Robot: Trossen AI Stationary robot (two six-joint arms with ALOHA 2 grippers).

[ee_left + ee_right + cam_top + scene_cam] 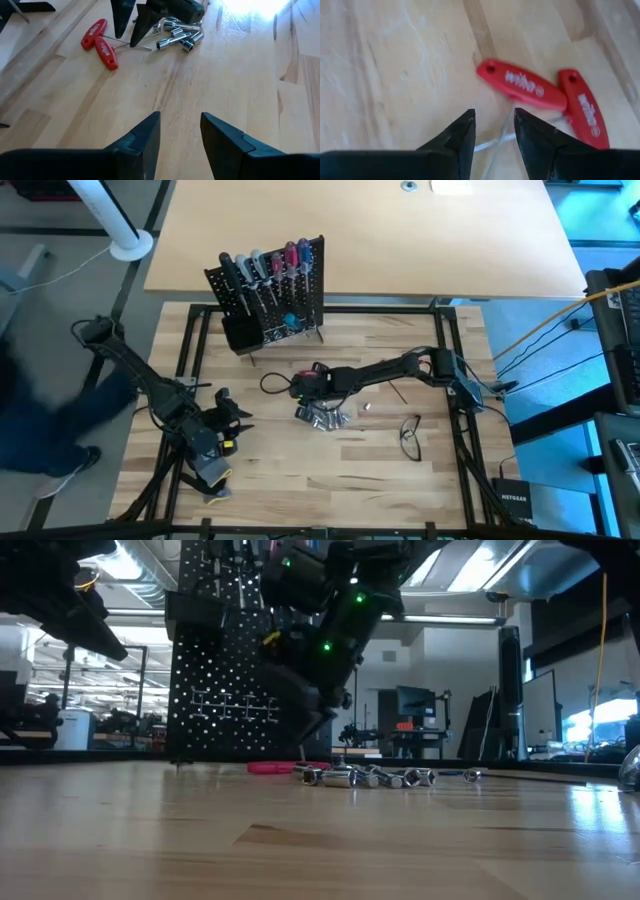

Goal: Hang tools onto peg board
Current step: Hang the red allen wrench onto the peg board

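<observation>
the right gripper (492, 132) was held open just above the red t-handled tools (522, 85), shafts between its fingers; a grasp was due next, then carrying to the peg board (270, 290). the left gripper (180, 130) waited open.

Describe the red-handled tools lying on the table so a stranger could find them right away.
Start at the black peg board standing on the wooden table. In front of it, beside a pile of silver sockets, lie two T-handle keys. Their flat red handles with white lettering set them apart.
</observation>
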